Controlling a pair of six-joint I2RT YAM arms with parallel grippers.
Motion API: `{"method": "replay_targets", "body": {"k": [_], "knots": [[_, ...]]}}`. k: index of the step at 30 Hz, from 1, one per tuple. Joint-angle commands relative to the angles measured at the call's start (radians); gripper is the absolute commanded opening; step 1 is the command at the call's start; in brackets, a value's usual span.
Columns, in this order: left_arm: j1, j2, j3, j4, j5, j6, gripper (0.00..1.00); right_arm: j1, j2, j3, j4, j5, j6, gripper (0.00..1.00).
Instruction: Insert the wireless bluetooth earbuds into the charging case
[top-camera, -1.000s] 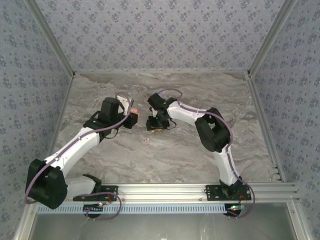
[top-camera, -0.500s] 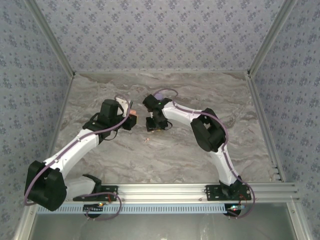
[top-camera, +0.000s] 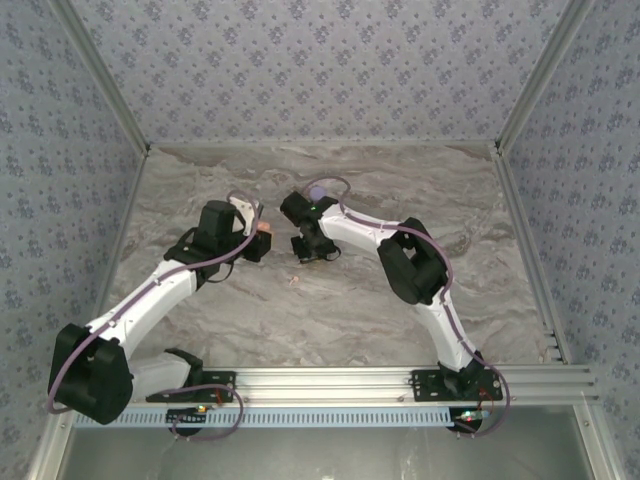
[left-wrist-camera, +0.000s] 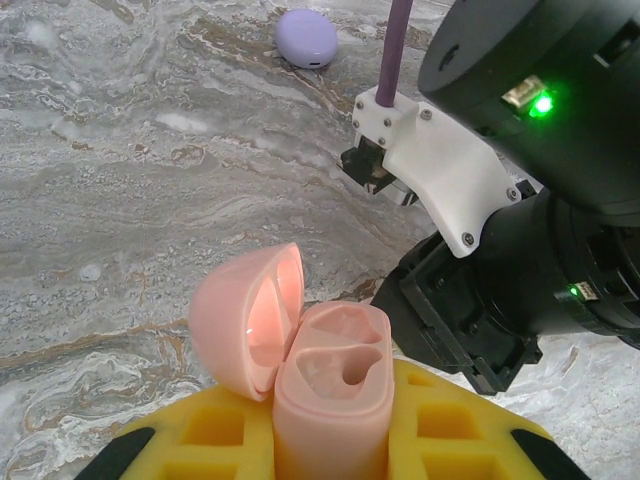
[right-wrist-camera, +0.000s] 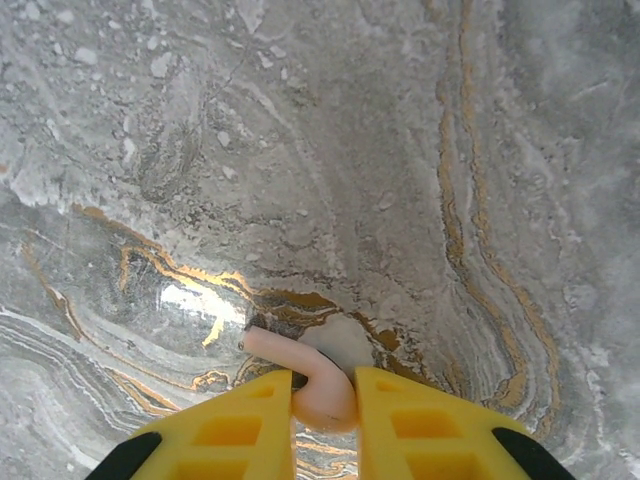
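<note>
**Over the marbled surface, the right fingers are closing on a pink earbud**

From the overhead camera, both arms are reaching toward the middle of the surface (top-camera: 330, 310). The left fingers (top-camera: 262, 238) are clenching the pink charging case (top-camera: 265, 227). The right fingers (top-camera: 303, 250) are pressing down just beside them. A second ago they were standing half spread and a little farther right; now they are drawn together. A small pink speck (top-camera: 294, 280) is lying nearer the bases, possibly the other earbud, though it is too small to tell. The lavender case (top-camera: 318, 190) is showing behind the right wrist, where the arm was covering it a second ago.

Through the left wrist camera, the left fingers (left-wrist-camera: 455, 430) are gripping the pink charging case (left-wrist-camera: 330, 395) upright. Its lid (left-wrist-camera: 245, 320) is hanging open to the left and both moulded wells are showing empty. The right arm's wrist (left-wrist-camera: 520, 200) is looming just beyond, and the lavender case (left-wrist-camera: 310, 38) is resting closed, well apart.

Through the right wrist camera, the right fingers (right-wrist-camera: 235, 425) are pinching the pink earbud (right-wrist-camera: 312, 378) by its bulb, with the stem poking out to the left. It is sitting on or barely off the surface; I cannot tell which.

To my eye the pick is only now being secured, so nothing is in the case yet. The lift and the short carry to the open wells are still to come, and that tiny rounded bud could easily twist in the grip.
</note>
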Motion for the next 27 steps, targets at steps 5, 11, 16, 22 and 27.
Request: {"method": "replay_targets", "body": {"k": [5,11,16,22,27], "knots": [[0.005,0.009,0.020,0.019,0.009,-0.006,0.10,-0.028,-0.076,-0.142,-0.043,0.052,-0.201,0.19],[0.004,0.026,0.032,0.018,0.023,-0.012,0.10,-0.066,-0.142,-0.226,-0.075,0.025,-0.385,0.19],[0.004,0.034,0.039,0.017,0.024,-0.014,0.10,-0.093,-0.133,-0.223,-0.112,0.044,-0.447,0.23],[0.004,0.041,0.046,0.010,0.024,-0.011,0.10,-0.103,-0.151,-0.202,-0.113,0.022,-0.438,0.41],[0.004,0.048,0.058,0.000,0.029,-0.005,0.10,-0.107,-0.236,-0.228,-0.090,-0.037,-0.405,0.49]]}}
